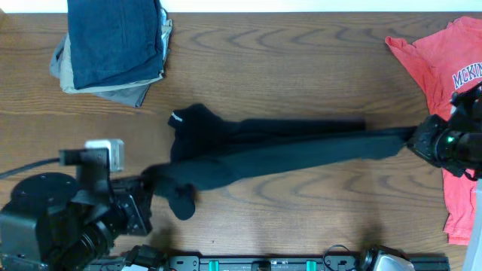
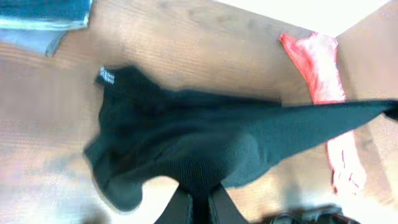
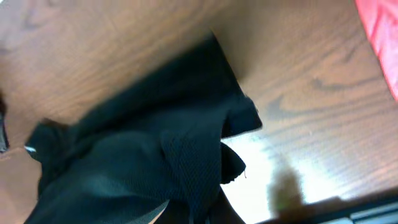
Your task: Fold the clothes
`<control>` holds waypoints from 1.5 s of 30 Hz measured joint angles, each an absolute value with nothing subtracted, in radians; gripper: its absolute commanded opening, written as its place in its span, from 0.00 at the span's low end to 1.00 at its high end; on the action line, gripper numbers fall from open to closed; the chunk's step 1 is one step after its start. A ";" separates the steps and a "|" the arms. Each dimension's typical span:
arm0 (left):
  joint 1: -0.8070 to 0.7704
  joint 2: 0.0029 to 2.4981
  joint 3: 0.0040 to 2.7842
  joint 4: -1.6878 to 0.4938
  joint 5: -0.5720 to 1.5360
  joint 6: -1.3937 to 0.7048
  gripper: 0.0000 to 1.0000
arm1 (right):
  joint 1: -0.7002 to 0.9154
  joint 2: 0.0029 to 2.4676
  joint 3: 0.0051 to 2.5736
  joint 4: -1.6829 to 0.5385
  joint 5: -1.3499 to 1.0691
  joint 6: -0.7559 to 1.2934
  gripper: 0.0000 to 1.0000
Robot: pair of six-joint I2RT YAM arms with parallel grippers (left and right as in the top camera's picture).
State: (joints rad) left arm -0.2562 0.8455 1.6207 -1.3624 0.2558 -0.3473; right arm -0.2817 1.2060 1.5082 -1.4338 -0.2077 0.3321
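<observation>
The black T-shirt [image 1: 263, 150] is pulled into a long band across the middle of the table, with a small white label at its upper left end. My left gripper [image 1: 151, 184] is shut on its lower left part, seen up close in the left wrist view, where black cloth [image 2: 186, 137] is pinched between the fingers of the gripper [image 2: 200, 208]. My right gripper [image 1: 416, 139] is shut on the shirt's far right end; in the right wrist view the cloth [image 3: 143, 143] bunches over that gripper [image 3: 208, 211]. A coral-red T-shirt [image 1: 440, 68] lies at the right edge.
A stack of folded garments [image 1: 113, 45], dark blue on top of grey and tan, sits at the back left. The red T-shirt runs under my right arm down the right side [image 1: 456, 203]. The robot bases stand along the front edge.
</observation>
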 measured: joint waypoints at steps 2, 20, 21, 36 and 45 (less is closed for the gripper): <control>-0.256 0.865 1.604 -1.277 0.255 -0.348 0.06 | -0.269 1.213 1.509 -1.393 -0.210 0.331 0.01; -0.256 1.507 1.959 -0.710 0.117 -0.302 0.06 | -0.228 1.390 1.825 -0.952 -0.328 0.415 0.01; -0.256 1.502 2.038 -0.713 0.116 -0.290 0.06 | -0.245 1.390 1.897 -0.989 -0.327 0.412 0.01; -0.256 1.547 2.164 -1.286 0.110 -0.234 0.06 | -0.341 1.393 1.960 -1.348 -0.317 0.305 0.01; -0.256 1.760 1.798 -1.381 0.162 -0.241 0.06 | -0.326 1.452 1.557 -1.311 -0.314 0.260 0.01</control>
State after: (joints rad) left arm -0.2562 1.7596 1.7985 -1.3808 0.1619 -0.2405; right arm -0.3256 1.4521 1.5570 -1.3106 -0.3141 0.2600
